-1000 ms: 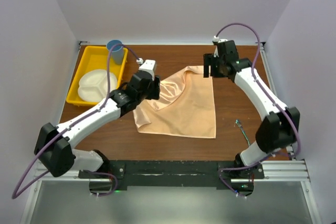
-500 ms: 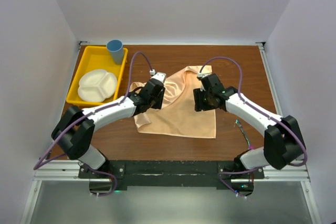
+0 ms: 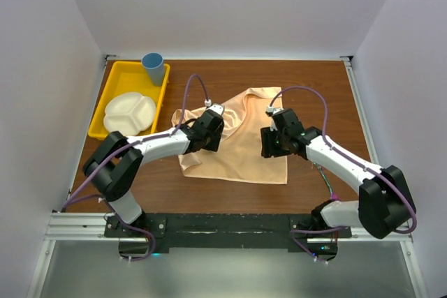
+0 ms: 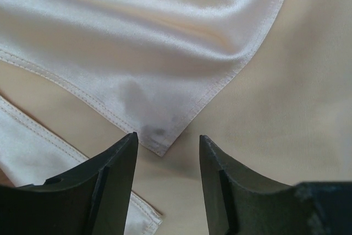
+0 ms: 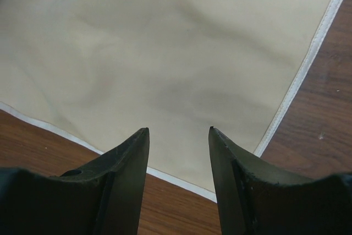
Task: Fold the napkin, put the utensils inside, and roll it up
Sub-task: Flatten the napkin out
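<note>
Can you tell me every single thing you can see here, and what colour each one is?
napkin: 1, peach-orange, middle of the table, its left part folded over
tray: 1, yellow, far left of the table
plate: 1, white with sections, in the tray
cup: 1, blue, at the tray's far right corner
fork: 1, thin and green-teal with a pink end, near right of the table, hard to make out
table: 1, brown wood
left gripper: 1, black, open, over a folded napkin corner
right gripper: 1, black, open, over the napkin's right part
</note>
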You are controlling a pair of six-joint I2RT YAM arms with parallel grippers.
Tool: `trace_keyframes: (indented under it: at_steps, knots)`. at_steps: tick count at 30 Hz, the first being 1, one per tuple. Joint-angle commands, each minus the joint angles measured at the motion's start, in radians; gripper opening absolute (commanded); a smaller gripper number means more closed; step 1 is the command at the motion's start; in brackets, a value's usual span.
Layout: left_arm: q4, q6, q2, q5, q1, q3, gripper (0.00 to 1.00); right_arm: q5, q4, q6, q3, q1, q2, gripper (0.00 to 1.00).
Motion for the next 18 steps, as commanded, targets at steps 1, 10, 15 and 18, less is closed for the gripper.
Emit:
trace_keyframes:
  at_steps: [1, 10, 15, 18]
  knots:
    - [0.047, -0.002, 0.020, -0.007, -0.007, -0.002, 0.55, -0.043, 0.049, 0.023, -0.021, 0.002, -0.033, 0.52]
    - [0.095, -0.015, 0.057, -0.028, -0.007, -0.036, 0.49, -0.021, 0.090, 0.035, -0.052, 0.003, 0.004, 0.51]
    - [0.107, -0.012, 0.065, -0.038, -0.007, -0.030, 0.38, -0.014, 0.125, 0.071, -0.084, 0.003, 0.006, 0.43]
    - [0.107, -0.009, 0.069, -0.044, -0.009, -0.022, 0.25, -0.009, 0.139, 0.100, -0.102, 0.003, 0.010, 0.40]
